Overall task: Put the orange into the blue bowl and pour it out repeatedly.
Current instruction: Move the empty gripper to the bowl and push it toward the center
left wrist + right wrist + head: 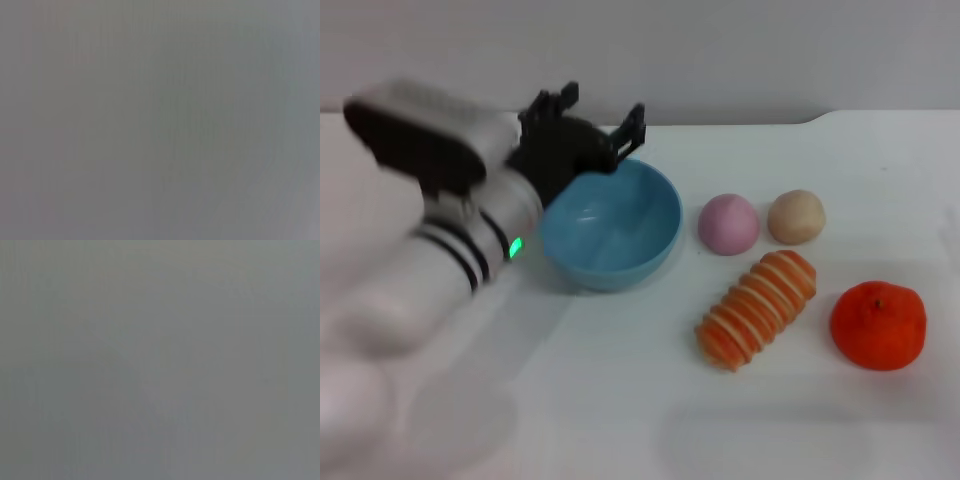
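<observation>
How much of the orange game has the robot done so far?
The blue bowl is empty. The orange sits on the white table, far from the bowl. The left gripper is at the bowl's far rim; it is open and grips nothing. The right arm is out of sight. Putting the orange in the bowl is left.

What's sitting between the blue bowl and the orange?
In the head view, the orange-and-cream striped oblong lies on the table between the blue bowl and the orange. The pink ball sits slightly farther back.
</observation>
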Robot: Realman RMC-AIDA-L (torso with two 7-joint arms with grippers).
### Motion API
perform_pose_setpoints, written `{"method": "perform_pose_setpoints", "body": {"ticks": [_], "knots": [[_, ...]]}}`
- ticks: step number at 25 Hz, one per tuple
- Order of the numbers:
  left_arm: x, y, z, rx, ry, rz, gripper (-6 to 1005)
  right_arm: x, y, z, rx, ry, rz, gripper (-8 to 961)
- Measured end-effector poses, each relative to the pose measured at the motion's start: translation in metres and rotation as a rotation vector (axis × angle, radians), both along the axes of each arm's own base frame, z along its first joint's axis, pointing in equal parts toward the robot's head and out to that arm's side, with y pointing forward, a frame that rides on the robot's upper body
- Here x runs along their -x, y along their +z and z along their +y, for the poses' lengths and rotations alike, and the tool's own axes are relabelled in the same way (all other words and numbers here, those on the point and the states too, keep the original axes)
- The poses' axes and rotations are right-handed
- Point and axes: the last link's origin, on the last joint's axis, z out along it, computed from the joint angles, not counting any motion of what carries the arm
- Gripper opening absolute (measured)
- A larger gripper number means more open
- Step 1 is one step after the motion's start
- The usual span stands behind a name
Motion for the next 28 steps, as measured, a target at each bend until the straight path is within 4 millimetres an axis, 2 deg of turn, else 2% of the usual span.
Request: {"method": "perform_pose_setpoints", "body": {"ticks": [3, 7, 12, 17, 28], "knots": [[-0.011, 0.022, 0.016, 0.062, 0.036, 0.050, 799, 0.000, 0.000, 0.000, 0.000, -0.001, 0.000, 701], [-0.011, 0.060, 0.035, 0.213, 0.143, 0.190, 800, 0.000, 0.000, 0.000, -0.002, -0.001, 0.000, 702], [-0.011, 0.077, 0.039, 0.316, 0.177, 0.249, 800, 0.000, 0.001, 0.000, -0.005, -0.001, 0.000, 702], [-0.004, 0.078, 0.040, 0.353, 0.203, 0.328, 800, 0.000, 0.001, 0.000, -0.007, -0.001, -0.001, 701], [0.017, 0.052, 0.051, 0.470, 0.300, 0.355, 799, 0.000, 0.002, 0.002, -0.008, 0.000, -0.005, 701]]}}
